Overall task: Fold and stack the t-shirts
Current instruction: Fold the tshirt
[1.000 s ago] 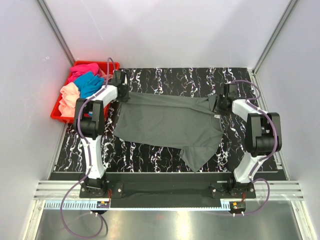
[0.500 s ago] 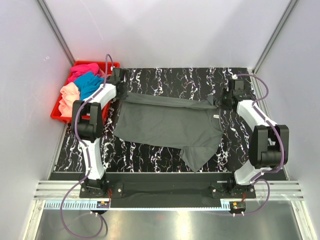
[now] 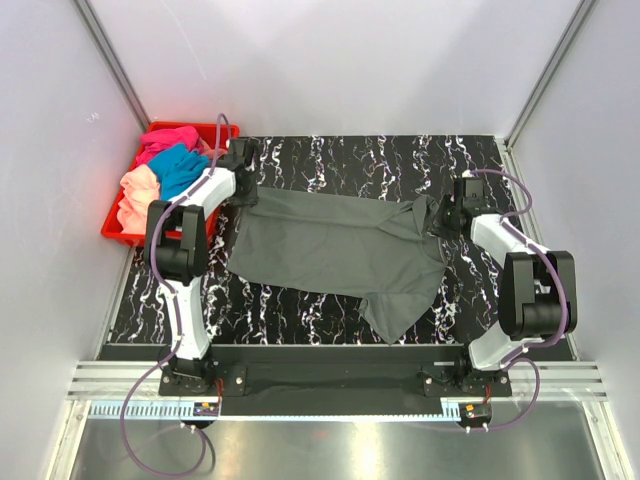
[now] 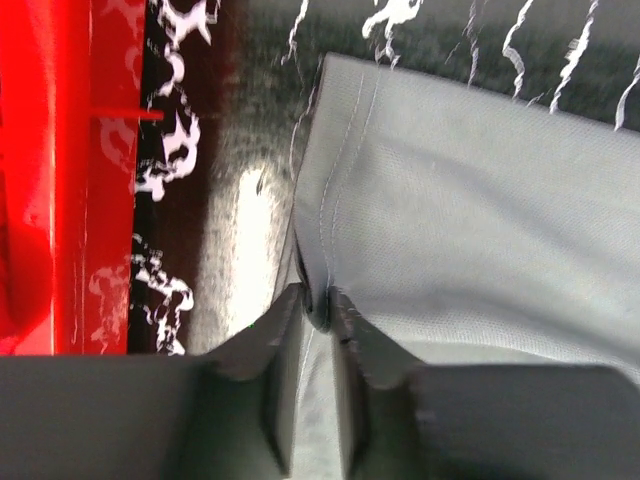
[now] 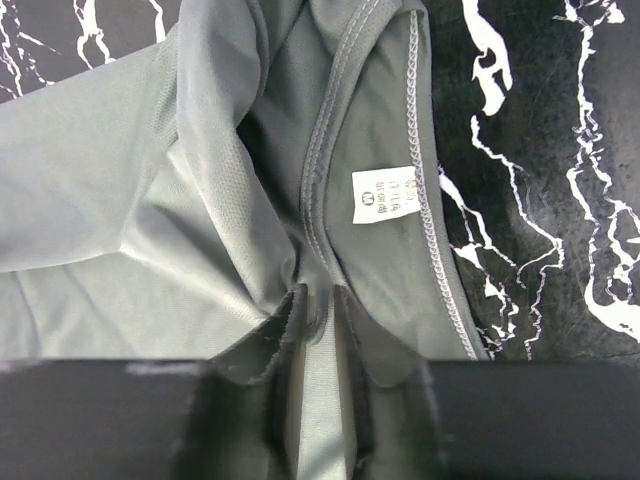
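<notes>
The black desk (image 3: 350,160) has white squiggles on it, and a grey t-shirt (image 3: 330,250) lies spread across its middle. One floppy bit of the shirt sticks out toward the near edge, on the right. The far edge of the shirt is pulled into a line between the two pincers. The right pincer (image 5: 318,310) is pressed together on a fold of the grey cloth by the neck hole, and a small white tag (image 5: 385,195) shows just beside that spot. The left pincer (image 4: 318,310) is pressed together on the stitched edge at the shirt's far left corner. Past it, at the far left corner of the desk, sits a red crate (image 3: 112,228). In the crate lie a peach shirt (image 3: 135,195), a teal shirt (image 3: 180,168) and a pink shirt (image 3: 165,138), all bunched up together.
</notes>
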### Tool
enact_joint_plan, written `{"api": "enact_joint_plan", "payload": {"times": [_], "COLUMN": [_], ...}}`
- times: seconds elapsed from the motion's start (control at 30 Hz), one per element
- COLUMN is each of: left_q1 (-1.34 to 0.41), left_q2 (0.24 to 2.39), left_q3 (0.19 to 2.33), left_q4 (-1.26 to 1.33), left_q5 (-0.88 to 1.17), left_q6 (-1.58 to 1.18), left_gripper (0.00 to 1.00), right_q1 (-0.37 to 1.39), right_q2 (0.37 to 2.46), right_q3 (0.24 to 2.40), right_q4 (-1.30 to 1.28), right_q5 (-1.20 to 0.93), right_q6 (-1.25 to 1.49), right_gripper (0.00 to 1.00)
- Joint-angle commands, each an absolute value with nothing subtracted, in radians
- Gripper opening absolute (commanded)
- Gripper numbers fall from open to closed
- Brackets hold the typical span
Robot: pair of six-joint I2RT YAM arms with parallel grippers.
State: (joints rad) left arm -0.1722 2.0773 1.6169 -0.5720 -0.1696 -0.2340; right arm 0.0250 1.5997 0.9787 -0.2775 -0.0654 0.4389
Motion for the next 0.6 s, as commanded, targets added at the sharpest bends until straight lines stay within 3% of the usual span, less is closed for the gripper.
{"api": "enact_joint_plan", "payload": {"times": [0.0, 0.07, 0.17, 0.33, 0.57], "left_q1": [-0.172, -0.173, -0.175, -0.195, -0.235], "left_q2": [2.083, 2.068, 2.043, 1.988, 2.000], "left_q3": [1.660, 1.663, 1.678, 1.727, 1.773], "left_q4": [-0.638, -0.655, -0.655, -0.644, -0.563], "left_q5": [-0.187, -0.207, -0.215, -0.163, -0.006], "left_q6": [-0.239, -0.245, -0.248, -0.250, -0.274], "left_gripper": [0.37, 0.48, 0.58, 0.61, 0.64], "right_q1": [0.023, 0.023, 0.021, 0.023, 0.021], "right_q2": [1.580, 1.557, 1.499, 1.517, 1.735], "right_q3": [0.991, 1.022, 1.051, 1.100, 1.264], "right_q4": [-0.274, -0.356, -0.429, -0.370, -0.315], "right_q5": [-0.022, -0.003, 0.040, 0.019, 0.030], "right_q6": [0.463, 0.483, 0.500, 0.434, 0.368], "right_gripper": [0.30, 0.40, 0.46, 0.56, 0.59]}}
